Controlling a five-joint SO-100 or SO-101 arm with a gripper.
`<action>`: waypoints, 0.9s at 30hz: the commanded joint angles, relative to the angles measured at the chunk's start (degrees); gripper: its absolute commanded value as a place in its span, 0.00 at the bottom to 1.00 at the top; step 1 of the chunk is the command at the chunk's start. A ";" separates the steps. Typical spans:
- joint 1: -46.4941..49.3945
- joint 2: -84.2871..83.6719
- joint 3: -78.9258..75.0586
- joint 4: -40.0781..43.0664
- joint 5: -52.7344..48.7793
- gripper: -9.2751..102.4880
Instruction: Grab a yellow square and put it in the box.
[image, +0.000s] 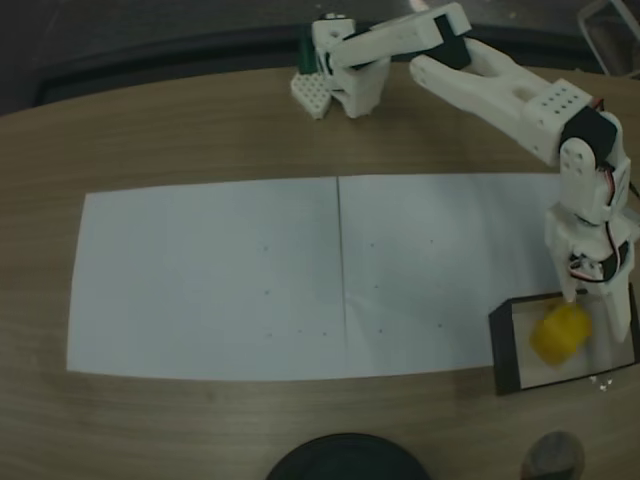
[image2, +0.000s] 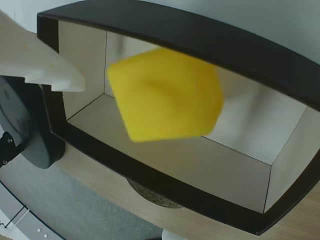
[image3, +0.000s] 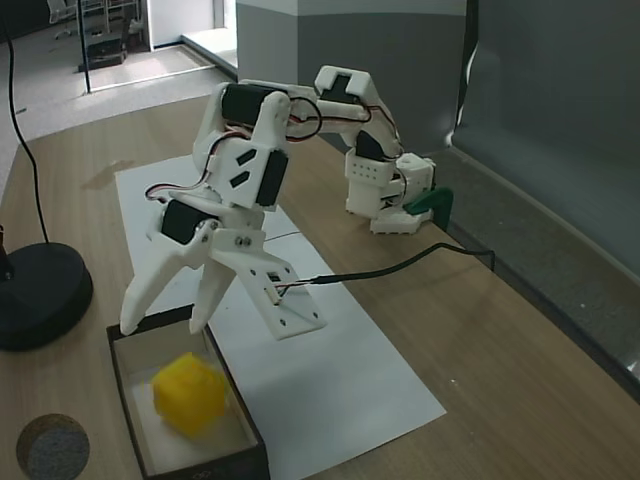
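Two of my fingers (image3: 135, 318) spread wide above the box (image3: 125, 385); my hand (image3: 165, 320) points down; the yellow square (image3: 188, 393) is tilted inside it.

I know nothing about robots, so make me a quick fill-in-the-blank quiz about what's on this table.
1. The yellow square is inside the ____.
2. The gripper above the box has its two fingers ____.
3. The box's walls are ____ in colour.
4. White ____ sheets cover the table.

Missing words: box; open; black; paper
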 joint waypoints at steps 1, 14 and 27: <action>0.62 3.78 -6.15 2.20 0.18 0.35; 14.77 40.69 -17.14 24.26 -1.67 0.08; 25.49 109.86 51.06 18.46 -6.59 0.08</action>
